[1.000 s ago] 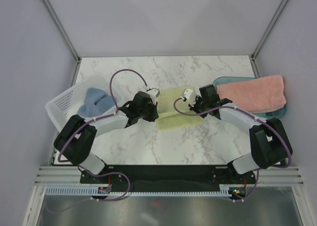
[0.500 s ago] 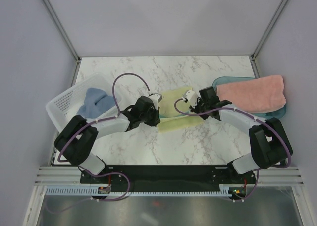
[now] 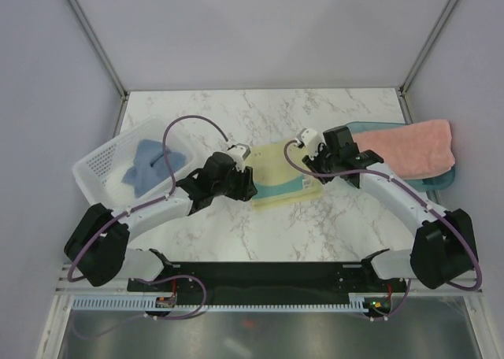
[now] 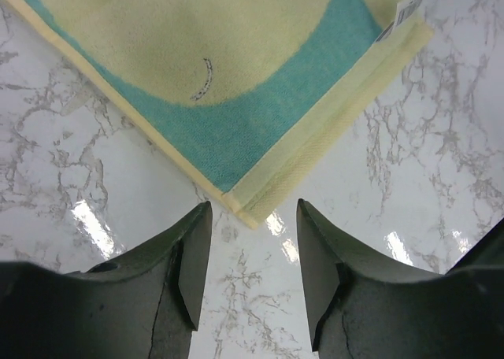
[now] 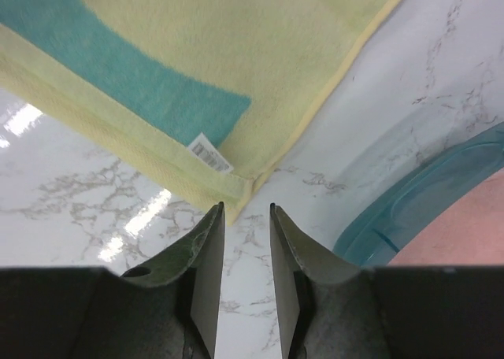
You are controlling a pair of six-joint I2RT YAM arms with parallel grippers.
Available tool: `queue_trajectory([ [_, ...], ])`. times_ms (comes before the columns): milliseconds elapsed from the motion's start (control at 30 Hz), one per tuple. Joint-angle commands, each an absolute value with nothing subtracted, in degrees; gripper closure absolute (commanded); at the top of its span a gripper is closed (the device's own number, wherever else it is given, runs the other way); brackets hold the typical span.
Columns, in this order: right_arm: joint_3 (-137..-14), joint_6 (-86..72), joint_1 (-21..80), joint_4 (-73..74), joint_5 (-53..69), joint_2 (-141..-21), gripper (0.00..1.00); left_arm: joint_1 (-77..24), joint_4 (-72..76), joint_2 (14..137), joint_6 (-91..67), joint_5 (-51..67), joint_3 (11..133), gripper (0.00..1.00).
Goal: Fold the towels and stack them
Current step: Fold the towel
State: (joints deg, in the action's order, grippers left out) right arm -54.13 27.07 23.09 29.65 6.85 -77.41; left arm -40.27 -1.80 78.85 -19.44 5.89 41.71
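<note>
A pale-yellow-and-teal towel point(image 3: 285, 174) lies flat on the marble table between the two arms. My left gripper point(image 4: 253, 209) is open and empty, just short of the towel's near-left corner point(image 4: 248, 213). My right gripper point(image 5: 246, 208) is open a little and empty. It sits just off the towel's right corner, by the small tag point(image 5: 211, 152). In the top view the left gripper point(image 3: 249, 189) and right gripper point(image 3: 310, 168) flank the towel. A salmon-pink towel point(image 3: 405, 146) lies folded at the far right. A blue-grey towel point(image 3: 150, 166) sits in the basket.
A white perforated basket point(image 3: 98, 166) stands at the left. A teal translucent tray point(image 3: 441, 178) under the pink towel is at the right, and its rim point(image 5: 409, 209) is close to my right fingers. Grey walls enclose the table.
Both grippers have opened and let go of the yellow-and-teal towel. It now lies flat with its teal band showing. Both grippers have drawn back just off its corners.
</note>
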Motion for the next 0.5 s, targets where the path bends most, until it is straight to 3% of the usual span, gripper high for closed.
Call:
queue_trajectory([
  [0,-58.26,15.25,23.29,28.40,9.76,-77.60,0.63,-40.61,-3.51,77.42,-24.34,3.17,43.67,0.45],
  [100,-65.81,-1.89,23.38,29.43,3.36,-86.37,0.71,-40.52,-4.74,82.69,-25.75,4.38,46.93,0.49],
  [167,-73.08,-7.62,23.38,36.97,0.45,-95.13,0.84,-40.87,-3.52,85.07,-27.42,7.89,47.72,0.51],
  [267,-71.22,-13.08,24.26,37.02,0.35,-98.26,0.91,-42.27,-2.98,87.45,-29.17,6.17,47.29,0.52],
  [467,-61.01,-25.21,24.61,27.69,-8.08,-88.70,0.82,-43.15,-5.19,87.36,-35.76,0.97,44.57,0.44],
])
